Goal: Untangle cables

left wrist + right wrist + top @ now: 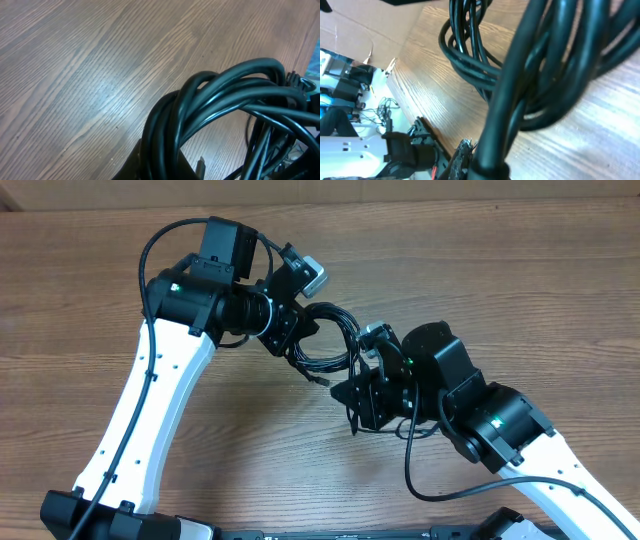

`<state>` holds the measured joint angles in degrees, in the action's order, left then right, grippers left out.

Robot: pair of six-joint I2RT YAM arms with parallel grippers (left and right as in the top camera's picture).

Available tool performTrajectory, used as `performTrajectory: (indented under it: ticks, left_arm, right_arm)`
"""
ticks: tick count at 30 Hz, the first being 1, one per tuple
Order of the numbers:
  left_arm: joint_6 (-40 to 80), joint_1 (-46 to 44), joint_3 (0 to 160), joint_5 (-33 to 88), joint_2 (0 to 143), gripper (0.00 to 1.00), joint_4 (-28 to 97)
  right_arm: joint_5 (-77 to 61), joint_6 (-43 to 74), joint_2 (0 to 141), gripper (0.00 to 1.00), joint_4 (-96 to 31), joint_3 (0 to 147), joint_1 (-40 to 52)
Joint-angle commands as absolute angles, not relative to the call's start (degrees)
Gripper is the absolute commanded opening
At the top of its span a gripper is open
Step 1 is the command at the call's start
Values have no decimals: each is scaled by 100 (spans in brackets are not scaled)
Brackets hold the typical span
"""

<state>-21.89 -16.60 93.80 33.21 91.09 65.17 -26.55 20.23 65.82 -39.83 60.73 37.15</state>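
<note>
Above the wooden table (480,270) the black cables (325,340) bunch just 12 o'clock of centre, light, floppy, probably slick, my left gripper (295,340) clamped on their 9 o'clock side, right gripper (355,360) at 4; I'd pinch one loose outer loop.

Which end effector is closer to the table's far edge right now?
Left. The left end effector sits farther up the table, toward its far edge; the right end effector is lower, nearer the robot's base. Both grip the cables.
</note>
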Motion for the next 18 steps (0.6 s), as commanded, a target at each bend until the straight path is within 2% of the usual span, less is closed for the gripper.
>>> performTrajectory:
  ticks: [1, 5, 12, 15, 18]
  left_arm:
    - [-2206, -1544, 9542, 2939, 9063, 4, 6377]
    - [-2062, -1544, 9539, 2941, 9063, 4, 6379]
    - [-1798, -1837, 9424, 2963, 9063, 5, 6383]
    - [-1804, -2088, 9378, 2943, 9063, 4, 6388]
    - [-1804, -2213, 9378, 2941, 9063, 4, 6388]
  right_arm:
    - [-2971, 2475, 6283, 4, -4095, 6313, 3726]
    - [-3282, 2910, 6283, 4, -3940, 6313, 3721]
    - [-3457, 3026, 6285, 4, -2694, 6313, 3686]
    - [-2982, 3118, 6285, 4, -2456, 6313, 3529]
    - [-2536, 3767, 6285, 4, -2451, 6313, 3297]
